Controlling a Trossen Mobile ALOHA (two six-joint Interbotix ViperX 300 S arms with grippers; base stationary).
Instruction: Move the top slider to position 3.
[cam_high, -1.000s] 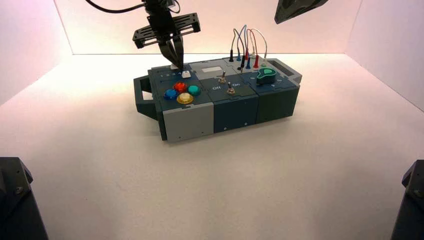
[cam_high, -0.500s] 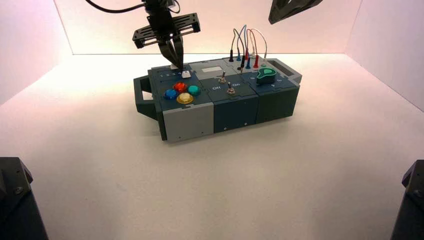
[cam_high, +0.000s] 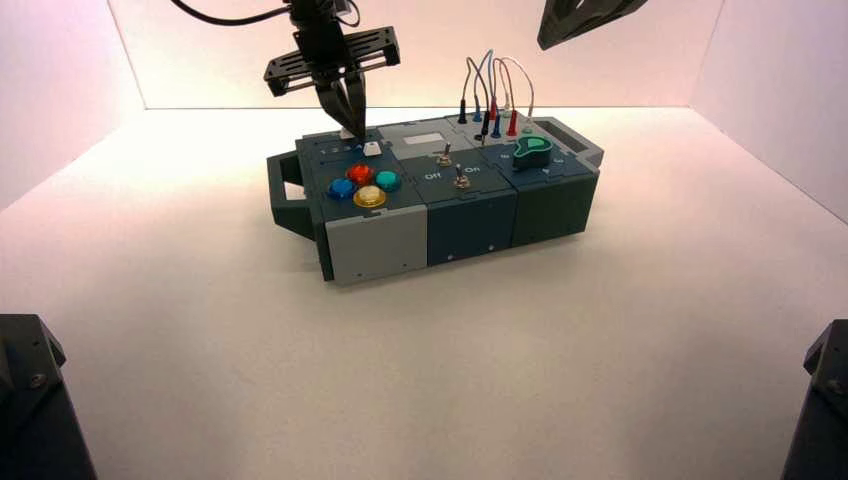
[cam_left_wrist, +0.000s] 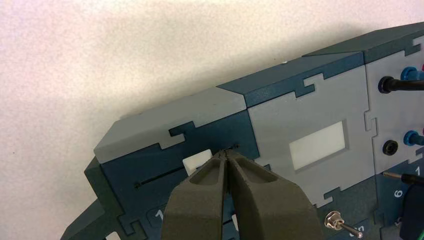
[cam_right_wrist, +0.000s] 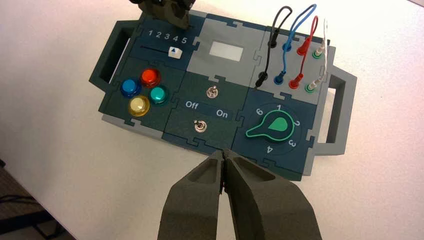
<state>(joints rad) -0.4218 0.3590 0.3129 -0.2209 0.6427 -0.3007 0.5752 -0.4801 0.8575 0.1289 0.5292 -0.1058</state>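
Note:
The top slider (cam_left_wrist: 196, 161) is a small white knob on a narrow dark slot (cam_left_wrist: 160, 176) at the box's back left. My left gripper (cam_left_wrist: 227, 154) is shut and empty. Its tips rest on the slot right beside the knob, on the side toward the grey display panel. In the high view the left gripper (cam_high: 350, 124) points down at the top slider (cam_high: 348, 133). The numeral 3 (cam_right_wrist: 167, 36) shows in a printed row 1 to 5 in the right wrist view, where the left gripper (cam_right_wrist: 165, 12) hides the top slider. My right gripper (cam_right_wrist: 223, 153) is shut and empty, high above the box's front.
The second white slider knob (cam_high: 372, 148) sits just in front, also seen in the right wrist view (cam_right_wrist: 174, 52). Four coloured buttons (cam_high: 362, 185), two metal toggle switches (cam_high: 452, 168), a green knob (cam_high: 532, 151) and plugged wires (cam_high: 495, 95) share the box (cam_high: 470, 215).
The right arm at the picture's top edge shifted slightly left. The left gripper and the top slider have barely moved.

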